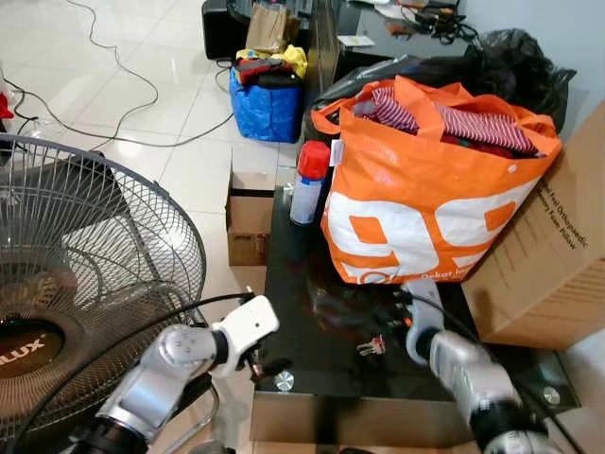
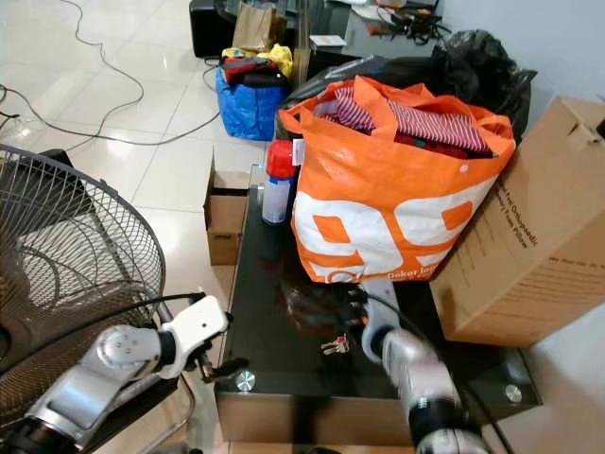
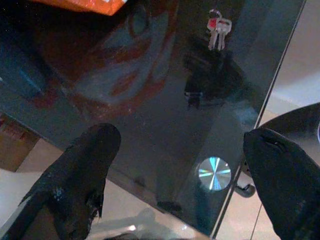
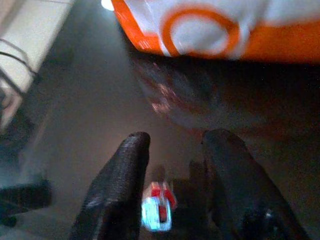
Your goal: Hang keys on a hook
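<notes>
The keys [image 1: 371, 346] lie flat on the black glass desk [image 1: 312, 369], in its front half and nearer the front edge than the back, just in front of the orange shopping bag [image 1: 425, 199]. The right end effector [image 4: 172, 187] hangs directly over them with its two black fingers [image 4: 120, 185] parted to a narrow gap. The right wrist view shows the red-and-silver bunch, blurred, between and just below those fingers without contact. In the head views that end effector sits right beside the keys, its fingertips lost against the dark glass.

The left end effector [image 3: 182, 187] hovers at the desk's front left corner, fingers spread wide and holding nothing. Its wrist view looks across the glass at the keys [image 3: 219, 31] well beyond it, at a round metal fitting [image 3: 214, 173] near the corner, and at the bag's orange reflection.

The bag, stuffed with striped cloth, fills the middle of the desk. A spray can with a red cap [image 1: 308, 182] stands at the back left edge, and a large cardboard box [image 1: 558, 246] leans on the right side. A standing fan [image 1: 85, 274] crowds the floor off the desk's left edge, close to the left arm.
</notes>
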Tool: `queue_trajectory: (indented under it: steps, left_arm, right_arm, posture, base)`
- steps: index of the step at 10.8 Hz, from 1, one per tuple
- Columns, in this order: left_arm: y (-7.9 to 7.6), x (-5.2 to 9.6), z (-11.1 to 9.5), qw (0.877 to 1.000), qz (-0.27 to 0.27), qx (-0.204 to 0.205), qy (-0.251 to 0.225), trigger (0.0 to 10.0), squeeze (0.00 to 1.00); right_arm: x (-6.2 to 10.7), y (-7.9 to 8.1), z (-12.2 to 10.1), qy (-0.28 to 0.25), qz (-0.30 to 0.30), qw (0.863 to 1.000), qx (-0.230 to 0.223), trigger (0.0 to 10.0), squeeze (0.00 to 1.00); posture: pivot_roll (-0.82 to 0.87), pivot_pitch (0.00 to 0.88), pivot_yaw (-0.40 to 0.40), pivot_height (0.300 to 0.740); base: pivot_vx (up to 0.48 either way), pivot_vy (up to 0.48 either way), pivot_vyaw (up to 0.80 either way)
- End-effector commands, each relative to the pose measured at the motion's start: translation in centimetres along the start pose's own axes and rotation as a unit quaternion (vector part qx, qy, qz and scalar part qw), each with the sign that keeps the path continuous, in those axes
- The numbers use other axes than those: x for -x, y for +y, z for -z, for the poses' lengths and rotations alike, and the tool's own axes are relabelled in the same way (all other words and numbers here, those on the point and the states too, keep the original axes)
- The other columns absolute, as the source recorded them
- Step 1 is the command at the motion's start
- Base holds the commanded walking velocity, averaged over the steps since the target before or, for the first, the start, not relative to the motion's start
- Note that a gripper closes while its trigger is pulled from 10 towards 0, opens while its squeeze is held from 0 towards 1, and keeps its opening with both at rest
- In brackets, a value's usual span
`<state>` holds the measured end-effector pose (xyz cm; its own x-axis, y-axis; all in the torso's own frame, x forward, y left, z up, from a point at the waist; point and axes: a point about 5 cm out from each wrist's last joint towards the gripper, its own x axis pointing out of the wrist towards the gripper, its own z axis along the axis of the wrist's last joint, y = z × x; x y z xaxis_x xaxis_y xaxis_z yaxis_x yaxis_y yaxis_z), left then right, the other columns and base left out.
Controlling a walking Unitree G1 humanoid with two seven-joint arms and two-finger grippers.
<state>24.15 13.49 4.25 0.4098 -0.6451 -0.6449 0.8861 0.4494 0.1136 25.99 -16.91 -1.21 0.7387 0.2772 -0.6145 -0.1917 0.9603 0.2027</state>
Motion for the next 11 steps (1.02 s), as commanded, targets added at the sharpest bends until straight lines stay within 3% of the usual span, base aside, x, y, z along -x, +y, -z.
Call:
queue_trajectory:
  steps: [1,2,3,5,8,11]
  left_arm:
    - [0.0,-0.4,-0.7,1.000,0.004,-0.017,-0.006,10.0,0.31]
    - [0.0,-0.6,-0.9,1.000,0.006,-0.020,-0.008,10.0,0.31]
    - [-0.1,-0.8,-1.0,1.000,0.010,-0.021,-0.010,10.0,0.31]
    - [-0.5,-1.0,-0.8,1.000,0.018,-0.021,-0.008,10.0,0.31]
    - [-0.7,-0.8,-0.4,1.000,0.022,-0.018,-0.004,10.0,0.31]
    - [-0.6,-0.5,-0.2,1.000,0.019,-0.019,0.000,10.0,0.31]
  right_arm:
    - [0.4,-0.6,0.2,0.003,0.028,1.000,-0.014,10.0,1.00]
    - [0.6,-0.3,0.7,0.015,0.032,0.999,-0.020,10.0,1.00]
    - [0.7,0.1,1.3,0.030,0.025,0.999,-0.019,10.0,0.00]
    - [0.8,1.6,1.7,0.030,-0.004,0.998,-0.056,10.0,0.00]
    - [-0.1,2.3,1.6,0.036,0.008,0.998,-0.050,10.0,0.00]
    - [-1.0,1.2,1.3,0.043,0.078,0.996,-0.032,10.0,0.00]
  posture:
    - [0.00,0.000,-0.148,0.740]
    - [-0.01,0.000,-0.148,0.740]
    - [-0.01,0.000,-0.149,0.740]
    - [0.00,0.000,-0.153,0.740]
    - [0.01,0.000,-0.161,0.740]
    - [0.02,0.000,-0.170,0.740]
  base:
    - [0.000,0.000,0.00]
    - [0.000,0.000,0.00]
    - [0.000,0.000,0.00]
    - [0.000,0.000,0.00]
    - [0.000,0.000,0.00]
    - [0.000,0.000,0.00]
